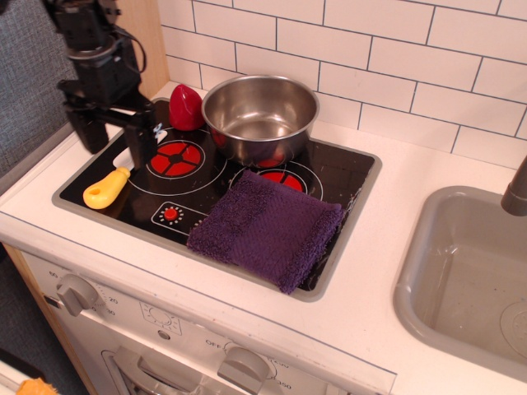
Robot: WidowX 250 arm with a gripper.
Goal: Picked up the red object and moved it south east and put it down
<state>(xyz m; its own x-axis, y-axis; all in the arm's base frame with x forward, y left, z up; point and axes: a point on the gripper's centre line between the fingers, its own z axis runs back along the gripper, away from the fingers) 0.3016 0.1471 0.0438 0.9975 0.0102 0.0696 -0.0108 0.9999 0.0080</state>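
Black hand (118, 138) spread wide, empty, above stove's left edge, red object (185, 108) beside steel pot (260, 118)

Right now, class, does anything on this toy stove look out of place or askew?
Yes. The purple cloth lies crooked over the front right burner, one corner hanging past the stove's rim. The red toy sits wedged at the back edge beside the pot.
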